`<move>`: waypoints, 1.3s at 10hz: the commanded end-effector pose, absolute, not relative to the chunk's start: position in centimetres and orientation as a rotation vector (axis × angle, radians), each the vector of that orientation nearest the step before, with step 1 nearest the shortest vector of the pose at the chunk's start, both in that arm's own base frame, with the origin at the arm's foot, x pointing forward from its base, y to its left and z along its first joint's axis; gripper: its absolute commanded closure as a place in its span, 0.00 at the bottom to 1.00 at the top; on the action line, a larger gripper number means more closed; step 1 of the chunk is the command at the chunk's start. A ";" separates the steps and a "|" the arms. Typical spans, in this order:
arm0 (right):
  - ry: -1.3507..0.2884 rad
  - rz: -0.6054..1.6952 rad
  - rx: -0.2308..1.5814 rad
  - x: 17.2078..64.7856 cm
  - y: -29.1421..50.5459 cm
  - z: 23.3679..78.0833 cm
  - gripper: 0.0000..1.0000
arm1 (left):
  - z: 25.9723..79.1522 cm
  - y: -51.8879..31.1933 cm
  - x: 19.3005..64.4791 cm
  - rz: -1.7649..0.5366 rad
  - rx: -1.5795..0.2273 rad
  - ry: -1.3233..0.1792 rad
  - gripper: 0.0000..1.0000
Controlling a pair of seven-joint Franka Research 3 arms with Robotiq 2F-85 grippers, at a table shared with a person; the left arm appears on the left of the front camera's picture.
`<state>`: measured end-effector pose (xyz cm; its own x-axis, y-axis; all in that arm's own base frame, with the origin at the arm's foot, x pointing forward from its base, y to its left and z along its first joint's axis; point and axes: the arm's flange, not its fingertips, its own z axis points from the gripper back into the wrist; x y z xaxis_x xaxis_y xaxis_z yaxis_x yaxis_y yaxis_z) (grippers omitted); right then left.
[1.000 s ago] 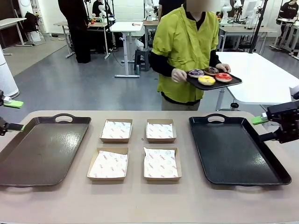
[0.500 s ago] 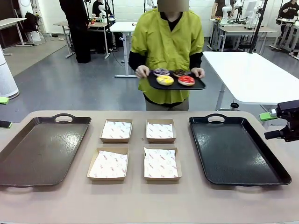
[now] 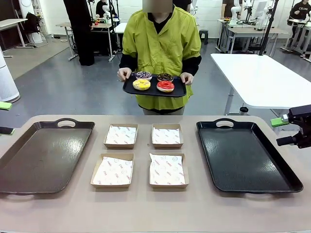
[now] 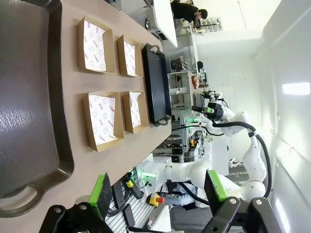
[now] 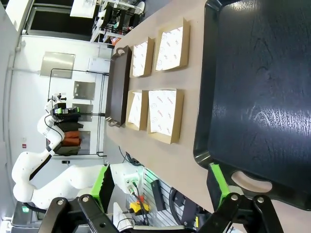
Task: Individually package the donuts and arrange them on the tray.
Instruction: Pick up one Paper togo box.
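Note:
Across the table a person holds a small black tray [image 3: 154,91] carrying the donuts: one with purple sprinkles [image 3: 143,75], a chocolate one [image 3: 165,77], a yellow one [image 3: 141,84] and a red one [image 3: 165,86]. On the table lie a large brown tray [image 3: 43,158] at the left and a large black tray [image 3: 248,158] at the right. At the table's left edge my left gripper [image 3: 4,118] is open and holds nothing, its pads [image 4: 100,194] wide apart. My right gripper [image 3: 283,131] is open beside the black tray [image 5: 262,97], its pads [image 5: 103,182] spread.
Several paper-lined cardboard boxes [image 3: 120,136] sit in two rows between the large trays; they also appear in the wrist views [image 4: 102,119] [image 5: 165,114]. A white table [image 3: 262,80] stands behind at the right. Other people stand far back.
The person has walked from the right to the middle of the far side, carrying the donut tray. Both grippers have drawn slightly outward toward the table's edges and stay open.

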<state>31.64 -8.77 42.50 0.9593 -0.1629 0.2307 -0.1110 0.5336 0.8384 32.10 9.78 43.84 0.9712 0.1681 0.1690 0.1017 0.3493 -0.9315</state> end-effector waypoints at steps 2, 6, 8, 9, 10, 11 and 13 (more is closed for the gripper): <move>-0.305 -0.033 1.033 31.9 -8.7 42.4 0.00 | 43.9 9.9 32.1 0.041 -1.232 -0.261 0.00; -0.305 -0.033 1.033 31.9 -8.7 42.4 0.00 | 43.9 9.9 32.1 0.041 -1.232 -0.261 0.00; -0.305 -0.033 1.033 31.9 -8.7 42.4 0.00 | 43.9 9.9 32.1 0.041 -1.232 -0.261 0.00; -0.305 -0.033 1.033 31.9 -8.7 42.4 0.00 | 43.9 9.9 32.1 0.041 -1.232 -0.261 0.00; -0.305 -0.033 1.033 31.9 -8.7 42.4 0.00 | 43.9 9.9 32.1 0.041 -1.232 -0.261 0.00; -0.305 -0.033 1.033 31.9 -8.7 42.4 0.00 | 43.9 9.9 32.1 0.041 -1.232 -0.261 0.00; -0.305 -0.033 1.033 31.9 -8.7 42.4 0.00 | 43.9 9.9 32.1 0.041 -1.232 -0.261 0.00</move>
<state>31.58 -8.82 42.50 0.9596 -0.1634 0.2289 -0.1092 0.5336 0.8387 32.09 9.81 43.84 0.9710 0.1691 0.1689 0.1012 0.3496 -0.9314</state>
